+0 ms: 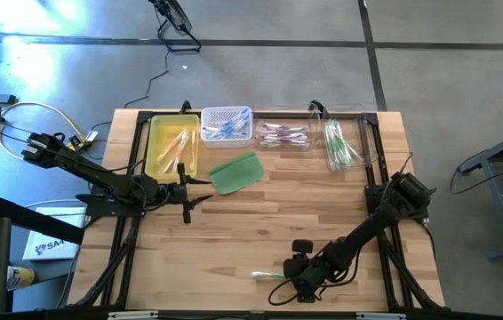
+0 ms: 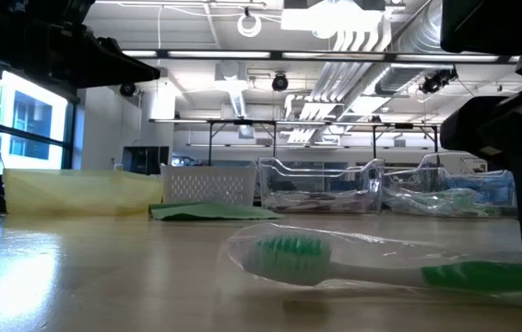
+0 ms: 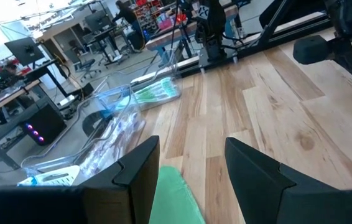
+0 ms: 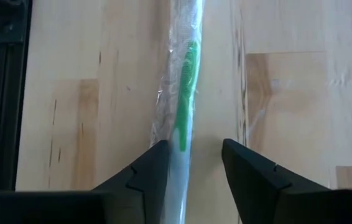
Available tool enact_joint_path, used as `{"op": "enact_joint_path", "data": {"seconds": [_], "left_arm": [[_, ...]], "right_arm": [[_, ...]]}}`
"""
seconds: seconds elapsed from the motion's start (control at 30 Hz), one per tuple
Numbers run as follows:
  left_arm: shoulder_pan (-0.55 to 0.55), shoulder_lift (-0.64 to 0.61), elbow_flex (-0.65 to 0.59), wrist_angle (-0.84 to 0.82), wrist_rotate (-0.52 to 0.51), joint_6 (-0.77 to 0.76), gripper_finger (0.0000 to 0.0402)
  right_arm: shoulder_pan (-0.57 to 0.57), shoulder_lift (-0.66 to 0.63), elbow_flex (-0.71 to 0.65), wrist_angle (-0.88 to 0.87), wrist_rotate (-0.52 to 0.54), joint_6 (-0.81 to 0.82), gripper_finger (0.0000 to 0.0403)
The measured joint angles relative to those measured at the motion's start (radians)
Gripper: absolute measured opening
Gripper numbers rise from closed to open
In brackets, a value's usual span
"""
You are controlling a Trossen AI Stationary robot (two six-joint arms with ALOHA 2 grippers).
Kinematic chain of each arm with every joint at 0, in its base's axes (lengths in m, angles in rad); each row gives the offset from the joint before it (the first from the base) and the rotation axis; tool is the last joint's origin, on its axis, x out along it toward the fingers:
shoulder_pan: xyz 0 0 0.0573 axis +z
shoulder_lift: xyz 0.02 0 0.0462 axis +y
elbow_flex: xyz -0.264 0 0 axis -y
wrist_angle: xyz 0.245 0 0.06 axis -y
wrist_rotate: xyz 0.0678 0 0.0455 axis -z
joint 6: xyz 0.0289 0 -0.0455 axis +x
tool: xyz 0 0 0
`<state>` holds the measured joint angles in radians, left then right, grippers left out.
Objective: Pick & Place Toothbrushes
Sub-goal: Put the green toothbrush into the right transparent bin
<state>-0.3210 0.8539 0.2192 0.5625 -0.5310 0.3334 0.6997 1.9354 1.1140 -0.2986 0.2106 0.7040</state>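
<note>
From above, the right end effector (image 1: pixel 289 286) is down at the near edge of the light wooden slatted table (image 1: pixel 323 191), and the slim green-handled toothbrush in a clear shiny wrapper (image 1: pixel 266 276) lies right at its tip, stretching away toward the table's left side; the left end effector (image 1: pixel 187 197) waits well apart, up by the flat green rectangular pad (image 1: pixel 235 172), so the right arm is plainly the nearer one. At table height, the wrapped toothbrush (image 2: pixel 372 263) lies flat on the boards, bristle head toward the middle of the picture, handle running off to the right. Left wrist view: its own fingers (image 3: pixel 260 171) stand spread with nothing between them, green pad (image 3: pixel 173 199) just beneath. Right wrist view, and here's the key line-up: the toothbrush (image 4: pixel 185 93) runs lengthwise straight ahead, its near wrapped end already lying between the spread fingers (image 4: pixel 247 165), which straddle it without pinching. I'd judge that closing across the handle is what comes next.
</note>
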Motion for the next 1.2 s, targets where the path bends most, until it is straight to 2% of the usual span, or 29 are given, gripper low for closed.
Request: {"op": "enact_joint_path", "data": {"seconds": [0.17, 0.37, 0.77, 0.97, 1.2], "left_arm": [[0.000, 0.000, 0.000, -0.010, 0.000, -0.026, 0.0177], [0.000, 0.000, 0.000, -0.013, 0.000, -0.034, 0.0177], [0.000, 0.000, 0.000, -0.013, 0.000, -0.037, 0.0177], [0.000, 0.000, 0.000, -0.013, 0.000, -0.037, 0.0177], [0.000, 0.000, 0.000, -0.014, 0.000, -0.048, 0.0177]], "right_arm": [[-0.006, 0.001, 0.000, -0.032, 0.040, 0.008, 0.0137], [-0.013, 0.002, -0.001, -0.037, 0.041, 0.012, 0.0114], [-0.016, 0.001, -0.001, -0.035, -0.015, 0.010, 0.0016], [-0.018, -0.030, -0.005, -0.040, -0.036, 0.008, 0.0020], [-0.044, -0.163, -0.006, -0.075, -0.035, 0.004, 0.0015]]}}
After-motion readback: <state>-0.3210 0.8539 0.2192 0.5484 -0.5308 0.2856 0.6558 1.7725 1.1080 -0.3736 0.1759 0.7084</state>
